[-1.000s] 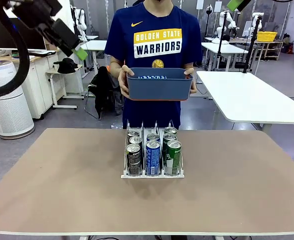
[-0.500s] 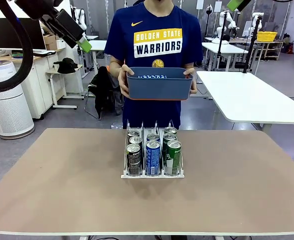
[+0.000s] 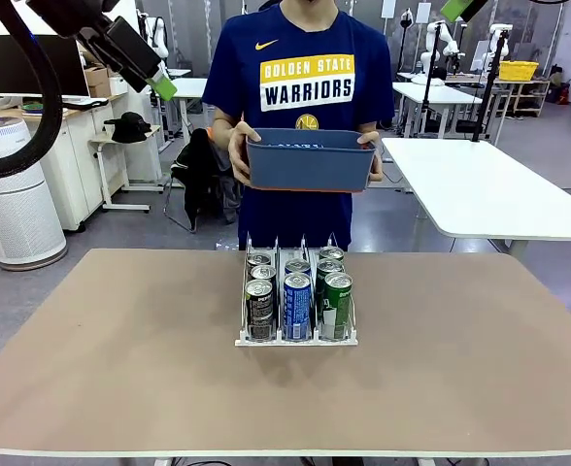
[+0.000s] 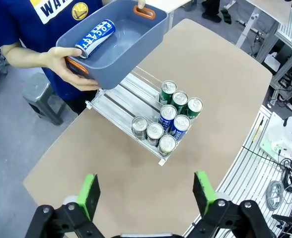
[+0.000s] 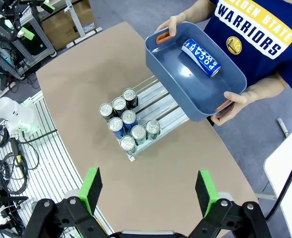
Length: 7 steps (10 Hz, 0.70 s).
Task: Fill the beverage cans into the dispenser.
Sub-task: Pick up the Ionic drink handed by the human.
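Eight slim aluminium cans in clear three-lane dispenser, blue can lying in person's blue-grey plastic tub, left hand, right hand both open

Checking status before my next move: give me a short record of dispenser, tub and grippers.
dispenser: on table, eight cans upright; outer lanes three each, middle two
tub: held in person's hands at far side
in tub: one blue can lying down
left gripper: open, empty, above table
right gripper: open, empty, above table
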Available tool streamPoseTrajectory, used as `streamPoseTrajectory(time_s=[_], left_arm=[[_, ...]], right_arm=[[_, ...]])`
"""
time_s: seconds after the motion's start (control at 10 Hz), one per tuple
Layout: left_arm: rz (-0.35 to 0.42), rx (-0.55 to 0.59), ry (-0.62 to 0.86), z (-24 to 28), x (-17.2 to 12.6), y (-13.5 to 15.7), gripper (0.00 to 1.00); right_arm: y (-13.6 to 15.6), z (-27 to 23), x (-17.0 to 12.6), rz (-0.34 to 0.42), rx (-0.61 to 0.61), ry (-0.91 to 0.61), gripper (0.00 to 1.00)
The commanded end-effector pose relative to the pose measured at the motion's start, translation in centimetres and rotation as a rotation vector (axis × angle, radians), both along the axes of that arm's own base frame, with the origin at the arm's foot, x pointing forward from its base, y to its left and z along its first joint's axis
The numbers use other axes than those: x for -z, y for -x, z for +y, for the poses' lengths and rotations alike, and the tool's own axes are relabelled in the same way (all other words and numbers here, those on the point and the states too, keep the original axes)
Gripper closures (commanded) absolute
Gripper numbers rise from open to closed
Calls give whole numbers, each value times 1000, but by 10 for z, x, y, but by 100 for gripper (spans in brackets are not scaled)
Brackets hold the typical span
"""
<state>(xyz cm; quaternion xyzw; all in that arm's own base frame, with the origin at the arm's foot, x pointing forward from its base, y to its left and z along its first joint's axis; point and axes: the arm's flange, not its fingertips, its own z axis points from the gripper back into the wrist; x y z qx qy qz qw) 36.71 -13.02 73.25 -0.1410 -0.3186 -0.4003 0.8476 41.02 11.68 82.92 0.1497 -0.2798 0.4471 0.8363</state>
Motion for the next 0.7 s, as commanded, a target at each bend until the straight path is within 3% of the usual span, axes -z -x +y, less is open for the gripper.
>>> streamPoseTrajectory(time_s=[0.0, 0.6], left_arm=[[-33, 6, 19, 7, -14, -4, 0], [-47, -2, 15, 1, -23, 3, 0]], right_arm=[[3, -1, 1, 2, 0, 0, 0], [3, -1, 1, 2, 0, 0, 0]])
